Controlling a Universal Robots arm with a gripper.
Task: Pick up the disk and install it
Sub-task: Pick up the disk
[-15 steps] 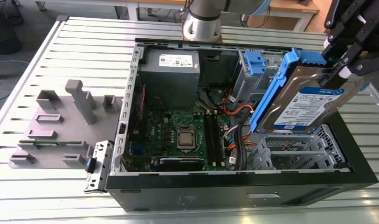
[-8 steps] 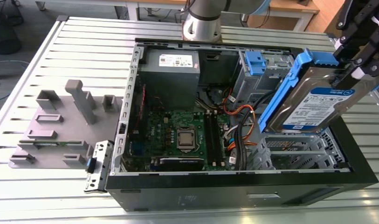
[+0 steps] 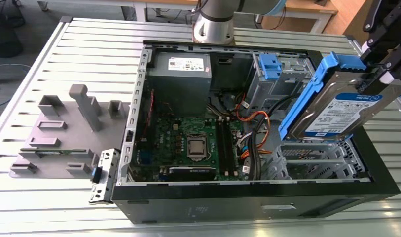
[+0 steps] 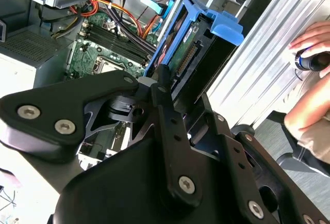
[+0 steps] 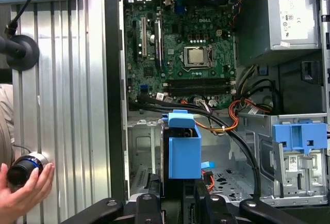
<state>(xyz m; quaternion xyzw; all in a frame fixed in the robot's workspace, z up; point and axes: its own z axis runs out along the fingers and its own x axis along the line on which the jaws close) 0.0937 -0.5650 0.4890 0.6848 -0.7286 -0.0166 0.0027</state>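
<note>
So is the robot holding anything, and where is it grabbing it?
Yes, the disk. The jaws are shut on its raised end, at the exterior view's right, holding it tilted over the open case.

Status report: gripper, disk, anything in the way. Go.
Gripper shut on the disk. Disk tilted, held above the drive cage of the open computer case. Cables bunched beside the cage.
</note>
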